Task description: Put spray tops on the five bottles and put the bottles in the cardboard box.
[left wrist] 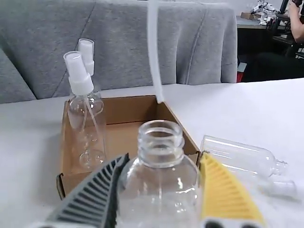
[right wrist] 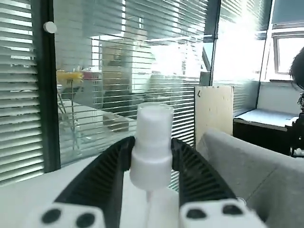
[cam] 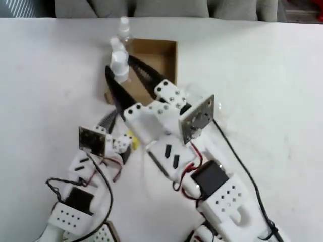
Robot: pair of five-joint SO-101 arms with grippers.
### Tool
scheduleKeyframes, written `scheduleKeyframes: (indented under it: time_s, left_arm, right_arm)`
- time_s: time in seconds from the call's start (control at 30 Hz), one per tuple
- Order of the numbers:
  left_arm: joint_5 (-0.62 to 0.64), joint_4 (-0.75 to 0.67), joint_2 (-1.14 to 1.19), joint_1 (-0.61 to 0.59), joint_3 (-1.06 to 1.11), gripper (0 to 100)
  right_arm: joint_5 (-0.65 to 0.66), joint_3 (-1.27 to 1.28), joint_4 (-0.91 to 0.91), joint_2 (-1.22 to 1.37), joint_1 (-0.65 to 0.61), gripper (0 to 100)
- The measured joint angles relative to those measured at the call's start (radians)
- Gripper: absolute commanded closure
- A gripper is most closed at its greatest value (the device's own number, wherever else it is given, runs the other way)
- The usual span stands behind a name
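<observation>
My left gripper [left wrist: 161, 183] is shut on an upright clear bottle [left wrist: 160, 161] with an open neck, held between its grey and yellow fingers just in front of the cardboard box [left wrist: 124, 103]. My right gripper [right wrist: 152, 152] is shut on a white spray top [right wrist: 152, 145]. That top's dip tube [left wrist: 153, 52] hangs just above the open neck. From above, the right gripper [cam: 120, 65] holds the spray top [cam: 120, 66] over the box's [cam: 157, 53] near left corner. The left gripper [cam: 119, 129] sits beneath the right arm. Two capped bottles [left wrist: 85, 123] stand at the box's left side.
An uncapped clear bottle [left wrist: 242, 154] lies on the white table to the right of the box, with another small clear piece [left wrist: 281, 187] beside it. The right arm's body [cam: 176, 136] crosses the middle of the table. A grey sofa back [left wrist: 204, 42] runs behind the table.
</observation>
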Motion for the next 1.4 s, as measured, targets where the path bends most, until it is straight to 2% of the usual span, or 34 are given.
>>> scheduleKeyframes:
  time_s: [0.43,1.4]
  left_arm:
    - [0.000,0.000,0.000,0.000,0.000,98]
    - [0.000,0.000,0.000,0.000,0.000,98]
  right_arm:
    - [-0.060,0.089,0.015,-0.002,-0.002,97.8]
    - [-0.060,0.305,0.015,-0.002,0.003,97.8]
